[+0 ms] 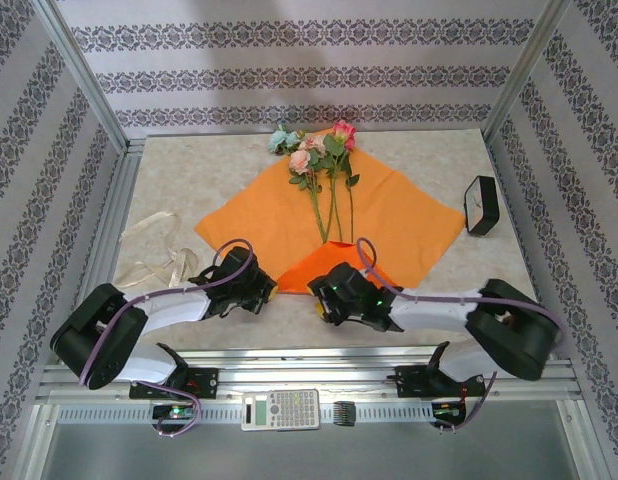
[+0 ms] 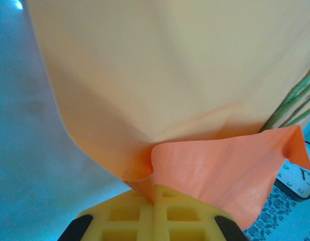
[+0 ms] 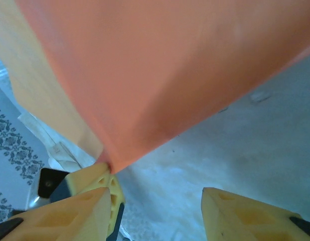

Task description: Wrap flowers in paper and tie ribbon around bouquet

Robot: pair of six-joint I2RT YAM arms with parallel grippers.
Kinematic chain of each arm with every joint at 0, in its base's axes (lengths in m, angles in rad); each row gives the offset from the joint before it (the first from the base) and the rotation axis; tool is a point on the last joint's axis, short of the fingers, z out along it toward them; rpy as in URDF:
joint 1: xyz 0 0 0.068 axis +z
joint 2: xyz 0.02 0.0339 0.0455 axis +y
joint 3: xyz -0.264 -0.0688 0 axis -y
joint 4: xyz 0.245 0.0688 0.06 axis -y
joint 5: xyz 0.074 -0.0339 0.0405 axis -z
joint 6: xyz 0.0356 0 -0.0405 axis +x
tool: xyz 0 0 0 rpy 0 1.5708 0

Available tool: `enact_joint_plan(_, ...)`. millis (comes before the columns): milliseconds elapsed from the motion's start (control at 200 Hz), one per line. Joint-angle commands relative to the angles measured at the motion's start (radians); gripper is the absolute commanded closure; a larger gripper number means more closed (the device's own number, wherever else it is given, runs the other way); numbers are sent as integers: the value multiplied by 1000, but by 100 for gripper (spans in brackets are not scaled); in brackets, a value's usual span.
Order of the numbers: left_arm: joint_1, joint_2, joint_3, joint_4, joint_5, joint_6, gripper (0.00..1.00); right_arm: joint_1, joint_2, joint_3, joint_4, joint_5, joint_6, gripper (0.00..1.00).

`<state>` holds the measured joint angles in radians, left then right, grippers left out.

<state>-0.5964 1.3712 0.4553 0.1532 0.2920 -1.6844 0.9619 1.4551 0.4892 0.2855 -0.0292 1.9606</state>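
Top external: big thin orange paper sheet [image 1: 289, 215] lies mid-bench [image 1: 189, 180] w/ green-stemmed pink, red & pale blue artificial flowers [image 1: 324, 175] on it, blooms twd far edge; left gripper [image 1: 267, 293] pinched tight on its folded-up near corner, right gripper [image 1: 321, 300] part-open, gripping nothing, just beside; floppy beige ribbon [image 1: 154, 245] nr left edge.

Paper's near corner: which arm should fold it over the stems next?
Left. The left gripper is shut on the paper at that raised corner, close to the flowers and their stems. The right gripper stands open, holding nothing.
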Motion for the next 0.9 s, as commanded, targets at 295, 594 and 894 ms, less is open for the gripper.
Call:
enact_joint_plan(295, -9, -66, -18, 29, 30, -26, 100, 54, 197, 33, 332, 237, 103, 59)
enact_joint_plan(594, 9, -129, -23, -63, 24, -2, 100, 44, 146, 1, 252, 325, 51, 100)
enact_joint_plan(894, 39, -129, -29, -74, 33, 6, 100, 21, 41, -45, 94, 326, -27, 59)
